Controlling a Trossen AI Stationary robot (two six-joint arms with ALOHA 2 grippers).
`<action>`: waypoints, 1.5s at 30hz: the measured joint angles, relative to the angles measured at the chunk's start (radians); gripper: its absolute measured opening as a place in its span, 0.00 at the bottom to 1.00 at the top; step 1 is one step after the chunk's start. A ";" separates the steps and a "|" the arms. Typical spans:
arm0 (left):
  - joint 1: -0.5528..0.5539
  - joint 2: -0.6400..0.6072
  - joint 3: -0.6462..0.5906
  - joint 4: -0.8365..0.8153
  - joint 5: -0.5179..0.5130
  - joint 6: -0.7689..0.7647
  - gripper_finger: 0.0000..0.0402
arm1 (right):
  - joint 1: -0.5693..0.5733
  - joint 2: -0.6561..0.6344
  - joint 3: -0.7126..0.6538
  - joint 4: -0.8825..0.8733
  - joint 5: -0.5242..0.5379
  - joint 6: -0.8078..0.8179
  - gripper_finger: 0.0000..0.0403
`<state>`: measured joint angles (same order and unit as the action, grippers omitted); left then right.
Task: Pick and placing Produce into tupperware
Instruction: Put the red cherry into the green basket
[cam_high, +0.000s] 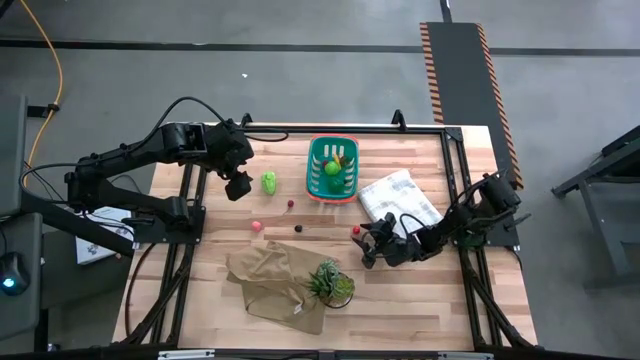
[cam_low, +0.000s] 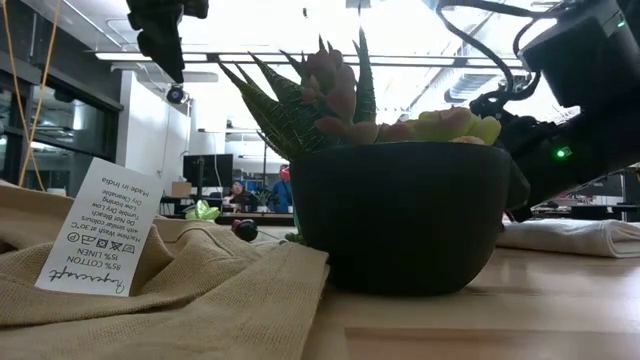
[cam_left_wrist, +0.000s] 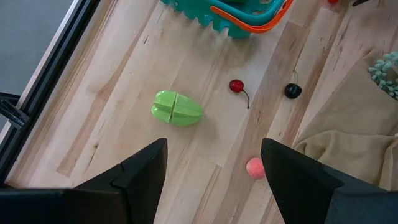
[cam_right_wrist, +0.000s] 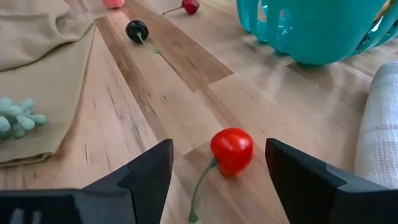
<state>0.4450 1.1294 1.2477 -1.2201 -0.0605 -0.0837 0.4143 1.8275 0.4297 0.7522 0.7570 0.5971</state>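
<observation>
A wooden table (cam_high: 200, 300) carries a teal basket (cam_high: 322, 180), scattered produce (cam_high: 269, 182), two cloths (cam_high: 265, 275) and a potted plant (cam_high: 330, 283)

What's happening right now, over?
Left gripper open above green fruit. Right gripper open around red cherry, not gripped. Basket part filled. Nothing blocking.

From overhead we look straight down on the whole pale wooden counter (cam_high: 420, 290). Low down, we sit close behind the black plant pot (cam_low: 405, 215), facing the room. Each wrist camera looks past its dark fingers at the boards; both share the teal slotted plastic basket (cam_left_wrist: 249, 15).
</observation>
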 joint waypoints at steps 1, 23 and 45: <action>0.000 0.000 0.000 0.000 0.000 0.000 0.62 | -0.003 0.000 0.000 -0.002 -0.004 -0.001 0.61; 0.000 0.000 0.000 0.000 0.000 0.000 0.62 | -0.049 0.000 0.000 -0.029 -0.070 0.004 0.61; 0.000 0.000 0.000 0.000 0.000 0.000 0.62 | -0.050 0.001 0.000 -0.030 -0.080 -0.021 0.44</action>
<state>0.4447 1.1290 1.2476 -1.2201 -0.0603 -0.0837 0.3641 1.8282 0.4297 0.7219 0.6765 0.5758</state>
